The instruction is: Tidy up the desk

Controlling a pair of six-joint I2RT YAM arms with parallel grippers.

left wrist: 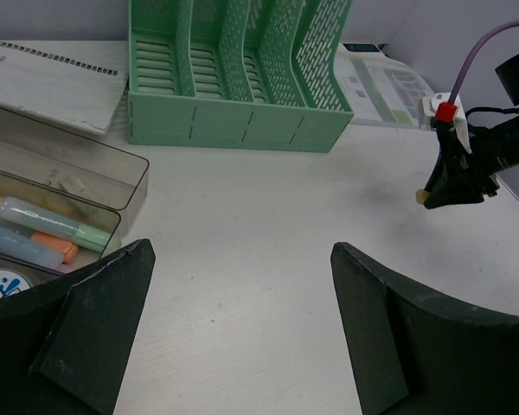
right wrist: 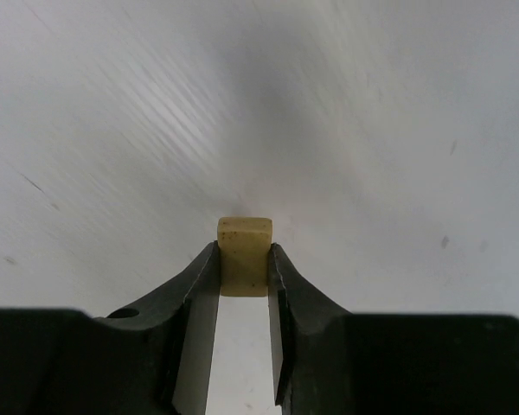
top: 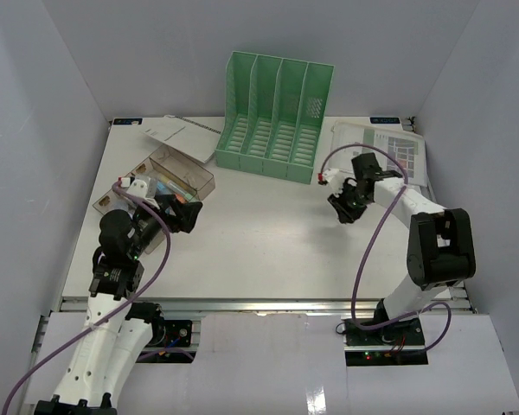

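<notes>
Green rack [top: 275, 130], white desk [top: 259, 255], cream block [right wrist: 245, 246]

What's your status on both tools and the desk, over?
Left tool open, empty, beside clear box. Right tool shut on small cream block, right of centre. Desk bare between tools.

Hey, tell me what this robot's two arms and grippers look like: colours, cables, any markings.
Both arms have white links joined by bulky black joint housings. The left gripper and right gripper are matte black with flat, wedge-shaped fingers. A purple cable loops loosely along each arm. A small red tab sits on a white bracket by the right wrist.
</notes>
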